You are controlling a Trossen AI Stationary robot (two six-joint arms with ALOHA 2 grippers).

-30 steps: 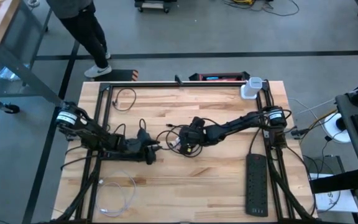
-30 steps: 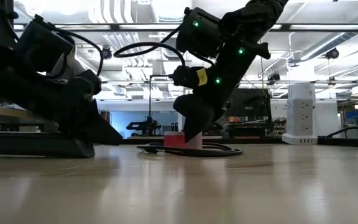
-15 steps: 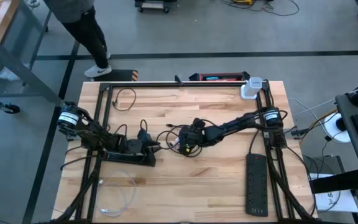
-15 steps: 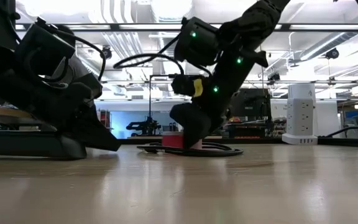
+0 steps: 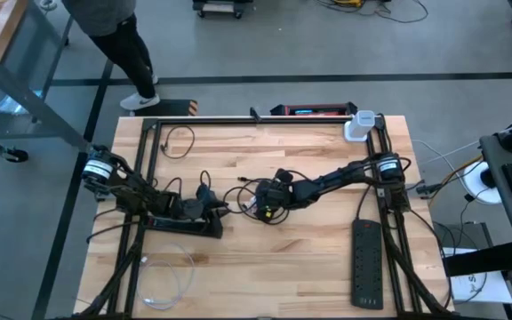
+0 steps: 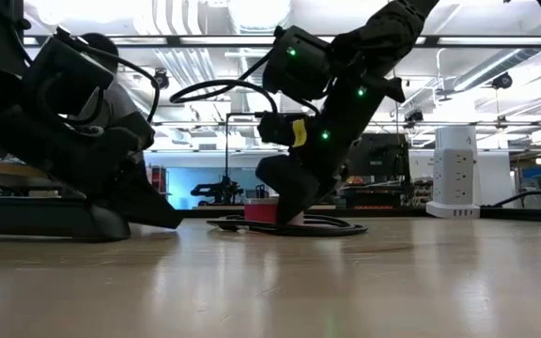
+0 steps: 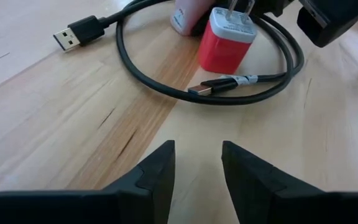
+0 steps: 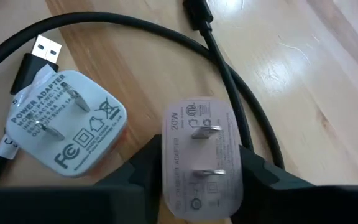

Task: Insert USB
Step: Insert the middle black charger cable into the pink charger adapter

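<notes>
A pale pink wall charger [image 8: 201, 155] with its prongs facing the camera sits between the fingers of my right gripper [image 8: 199, 186], which is shut on it near the table's middle [image 5: 268, 205]. Beside it a red charger [image 7: 225, 45] with a white prong face [image 8: 67, 127] rests on the wood. A black USB cable [image 7: 135, 74] loops around both, its USB-A plug [image 7: 67, 38] lying free on the table. My left gripper [image 7: 197, 165] is open, low over the wood, a short way to the left of the chargers, touching nothing. My right gripper pinches the pale pink charger by two opposite side walls [image 8: 166, 162], one finger on each. The fingers slant down from the table's right, and the prong face points back toward the wrist. In the low view the fingertips [image 6: 287, 214] reach down to the tabletop.
A black power strip [image 5: 367, 264] lies by the right edge. A white outlet tower [image 5: 359, 126] stands at the far right corner. A coil of clear cable [image 5: 163, 276] lies at the near left, a black cable loop [image 5: 178, 140] at the far left. A person stands beyond the table.
My right gripper has sunk a little toward the table and shifted slightly left at the pale charger, which the low view showed beside its fingers a second ago and still shows. My left gripper has dipped slightly toward the tabletop.
</notes>
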